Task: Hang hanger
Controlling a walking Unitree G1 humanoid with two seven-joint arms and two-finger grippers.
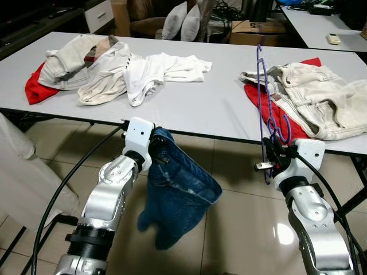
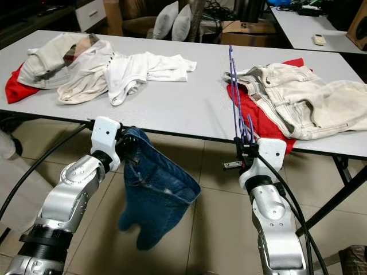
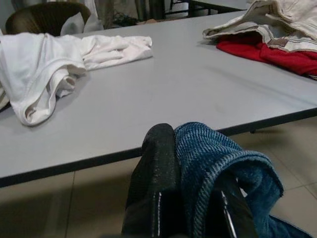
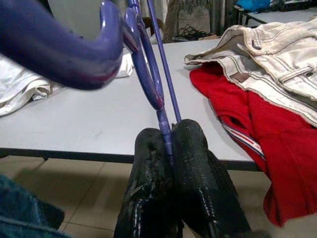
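Observation:
A purple plastic hanger (image 1: 262, 97) stands upright at the table's near edge, pinched low down by my right gripper (image 1: 272, 150), which is shut on it; the wrist view shows the hanger (image 4: 148, 74) rising from between the fingers (image 4: 198, 168). My left gripper (image 1: 156, 150) is shut on a pair of blue denim shorts (image 1: 178, 195), which hang below the table edge above the floor. In the left wrist view the denim (image 3: 218, 158) is folded over one finger (image 3: 156, 183).
The grey table (image 1: 206, 97) carries a heap of white and beige clothes with a red piece (image 1: 103, 66) at the left, and beige jeans (image 1: 321, 94) over a red garment (image 1: 275, 112) at the right. Black cables loop by my left arm. Tiled floor lies below.

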